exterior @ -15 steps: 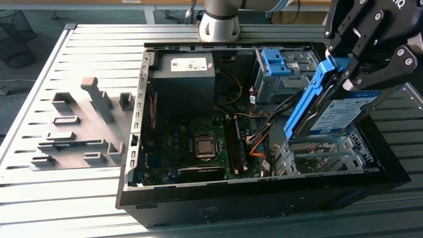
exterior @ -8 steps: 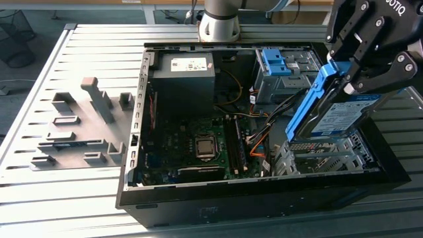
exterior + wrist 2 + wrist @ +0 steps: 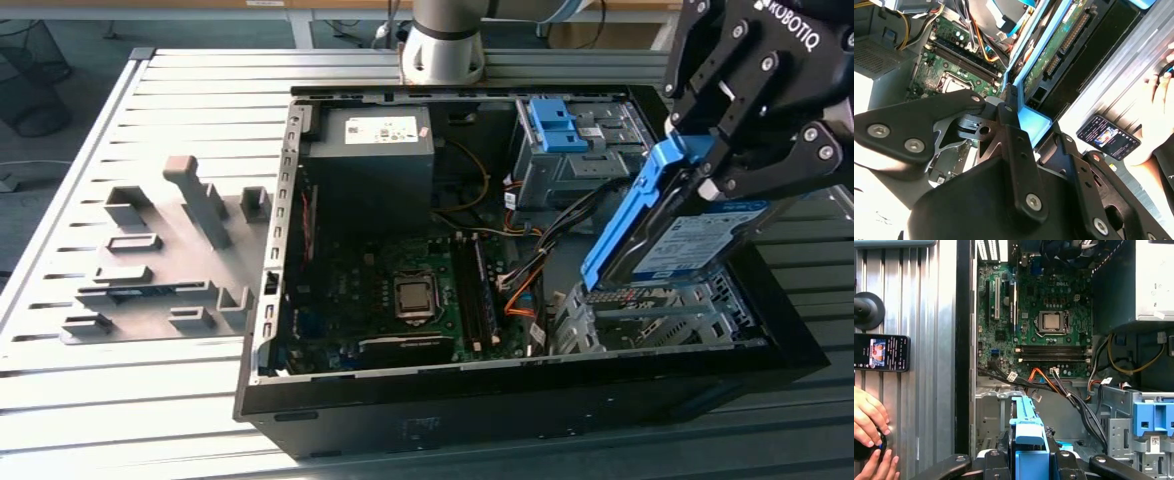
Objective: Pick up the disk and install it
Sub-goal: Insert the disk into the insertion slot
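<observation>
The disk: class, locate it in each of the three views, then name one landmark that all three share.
Exterior view: the disk, held on edge by the gripper, above the drive cage at the exterior view's right.
Second wrist view: the disk shows its green circuit board past the gripper.
First wrist view: the disk is edge-on, blue rail facing, in the gripper.
Shared landmark: the processor socket.

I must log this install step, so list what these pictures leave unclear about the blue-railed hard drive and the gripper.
Exterior view: the flat silver-grey disk with blue rails overlaps the bare metal drive cage; whether its end is inside is unclear.
Exterior view: the black gripper, shut on the disk, is cut by the frame edge.
First wrist view: the gripper covers most of the disk.
</observation>
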{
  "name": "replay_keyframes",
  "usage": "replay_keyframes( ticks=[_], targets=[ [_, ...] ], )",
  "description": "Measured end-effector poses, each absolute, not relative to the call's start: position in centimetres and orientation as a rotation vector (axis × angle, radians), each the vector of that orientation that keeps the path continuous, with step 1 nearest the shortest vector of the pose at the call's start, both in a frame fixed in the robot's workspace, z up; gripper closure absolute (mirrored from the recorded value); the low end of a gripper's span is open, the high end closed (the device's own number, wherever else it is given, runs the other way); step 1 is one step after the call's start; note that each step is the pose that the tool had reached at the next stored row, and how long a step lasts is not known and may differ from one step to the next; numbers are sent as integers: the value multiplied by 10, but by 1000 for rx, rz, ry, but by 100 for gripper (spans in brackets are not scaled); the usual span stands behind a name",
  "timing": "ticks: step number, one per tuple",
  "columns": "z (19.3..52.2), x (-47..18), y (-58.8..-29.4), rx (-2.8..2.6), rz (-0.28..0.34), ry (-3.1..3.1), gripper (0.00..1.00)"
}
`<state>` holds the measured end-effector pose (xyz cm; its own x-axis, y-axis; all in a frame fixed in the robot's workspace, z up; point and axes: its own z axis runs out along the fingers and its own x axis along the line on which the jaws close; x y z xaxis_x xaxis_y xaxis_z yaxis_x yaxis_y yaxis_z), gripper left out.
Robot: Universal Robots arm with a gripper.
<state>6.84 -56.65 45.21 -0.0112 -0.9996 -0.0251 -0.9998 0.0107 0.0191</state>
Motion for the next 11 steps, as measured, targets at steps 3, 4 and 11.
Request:
replay_keyframes(
  ticks=[3,4,11],
  targets=[
    [450,70,-568,-2205,49,2231,63],
    [449,70,-568,-2205,49,2231,63],
    [443,71,-572,-2200,49,2236,63]
  ],
)
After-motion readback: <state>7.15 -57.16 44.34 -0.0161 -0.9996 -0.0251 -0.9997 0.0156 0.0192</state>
